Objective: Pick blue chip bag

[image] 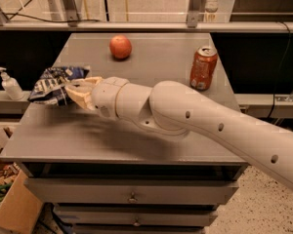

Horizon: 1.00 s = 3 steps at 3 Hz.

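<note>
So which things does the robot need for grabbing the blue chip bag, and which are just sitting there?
For the job:
blue chip bag, at the left edge of the table
gripper, closed on the bag's right end

Just lying about:
apple, at the back of the table
soda can, on the right side
pump bottle, off to the table's left

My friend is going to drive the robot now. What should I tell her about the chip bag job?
Gripper: over the left side of the table, shut on the right end of the blue chip bag.
Bag: crumpled, at the table's left edge. It is off the surface.
Nearby: apple at the back and soda can on the right, both apart from the gripper.
Done: the reach, the grip and the lift off the table.
Left: check that the bag does not slip.
</note>
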### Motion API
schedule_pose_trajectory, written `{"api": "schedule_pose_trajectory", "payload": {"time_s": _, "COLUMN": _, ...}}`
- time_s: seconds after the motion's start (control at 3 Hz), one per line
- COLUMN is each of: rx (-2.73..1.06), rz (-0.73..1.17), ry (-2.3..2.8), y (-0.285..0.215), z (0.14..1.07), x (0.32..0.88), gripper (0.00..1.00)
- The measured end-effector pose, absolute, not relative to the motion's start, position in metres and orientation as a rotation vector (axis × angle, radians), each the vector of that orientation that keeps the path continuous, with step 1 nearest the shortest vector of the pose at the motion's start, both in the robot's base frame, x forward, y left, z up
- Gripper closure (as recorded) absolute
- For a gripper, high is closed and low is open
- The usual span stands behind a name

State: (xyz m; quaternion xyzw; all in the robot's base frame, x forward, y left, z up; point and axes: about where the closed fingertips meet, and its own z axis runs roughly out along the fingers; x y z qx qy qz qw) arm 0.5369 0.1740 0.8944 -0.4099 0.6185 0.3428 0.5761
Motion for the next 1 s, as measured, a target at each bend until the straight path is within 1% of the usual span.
{"api": "schedule_pose_trajectory", "payload": {"time_s": 0.33, "rx": -0.888, "rz": 0.871, "ry": 1.337, "y": 0.176, "z": 0.931, "x": 0.530, "gripper": 1.00}}
{"api": "schedule_pose_trajectory", "payload": {"time_s": 0.67, "rx": -0.843, "rz": 0.874, "ry": 1.224, "y": 0.166, "z": 0.977, "x": 0.521, "gripper": 1.00}}
{"api": "schedule_pose_trajectory", "payload": {"time_s": 1.0, "rx": -0.843, "rz": 0.874, "ry": 1.224, "y": 0.166, "z": 0.977, "x": 0.520, "gripper": 1.00}}
